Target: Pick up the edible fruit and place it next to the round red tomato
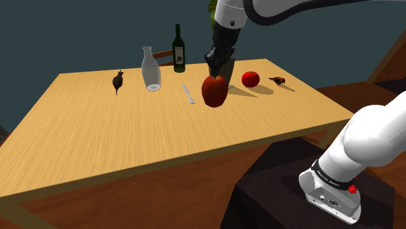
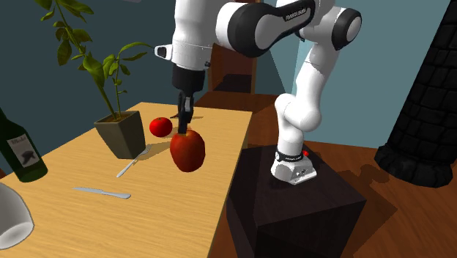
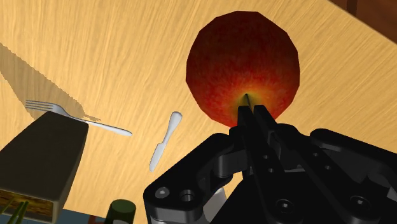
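Over the wooden table [image 1: 130,130] we see the gripper [image 1: 216,73] pinched tight on the stem end of the apple [image 1: 215,92], which hangs straight below it, with the tomato [image 1: 250,79] near, toward the shoulder view's right, so our carry should head that way.

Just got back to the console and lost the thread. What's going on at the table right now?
The robot's tool is shut on the stem of a red apple, which hangs beneath it, well above the wooden table. The red tomato sits on the table a short way off, toward the shoulder view's right. The apple has not yet been set down beside it.
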Tool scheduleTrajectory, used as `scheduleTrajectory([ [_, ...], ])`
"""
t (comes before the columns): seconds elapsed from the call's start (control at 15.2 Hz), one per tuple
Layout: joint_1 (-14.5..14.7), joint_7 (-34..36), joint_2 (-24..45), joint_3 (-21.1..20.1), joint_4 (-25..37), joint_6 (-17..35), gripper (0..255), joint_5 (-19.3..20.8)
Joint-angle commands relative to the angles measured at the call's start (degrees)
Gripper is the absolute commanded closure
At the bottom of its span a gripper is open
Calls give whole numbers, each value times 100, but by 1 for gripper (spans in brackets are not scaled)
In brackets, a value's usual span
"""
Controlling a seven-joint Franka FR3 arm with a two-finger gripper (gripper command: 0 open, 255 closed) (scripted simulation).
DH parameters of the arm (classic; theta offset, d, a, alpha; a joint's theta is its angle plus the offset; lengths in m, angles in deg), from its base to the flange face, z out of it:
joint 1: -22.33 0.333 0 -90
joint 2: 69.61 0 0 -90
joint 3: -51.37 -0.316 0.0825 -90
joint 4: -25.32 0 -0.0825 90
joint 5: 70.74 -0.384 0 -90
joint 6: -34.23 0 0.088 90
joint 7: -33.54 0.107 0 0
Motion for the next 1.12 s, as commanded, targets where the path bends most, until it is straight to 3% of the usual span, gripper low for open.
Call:
scheduleTrajectory([
  [0.0,-5,-12,1,10,158,-157,255,2],
  [0.46,-24,-36,39,32,674,-637,255,19],
  [1.06,-436,-1289,141,901,658,-503,255,55],
])
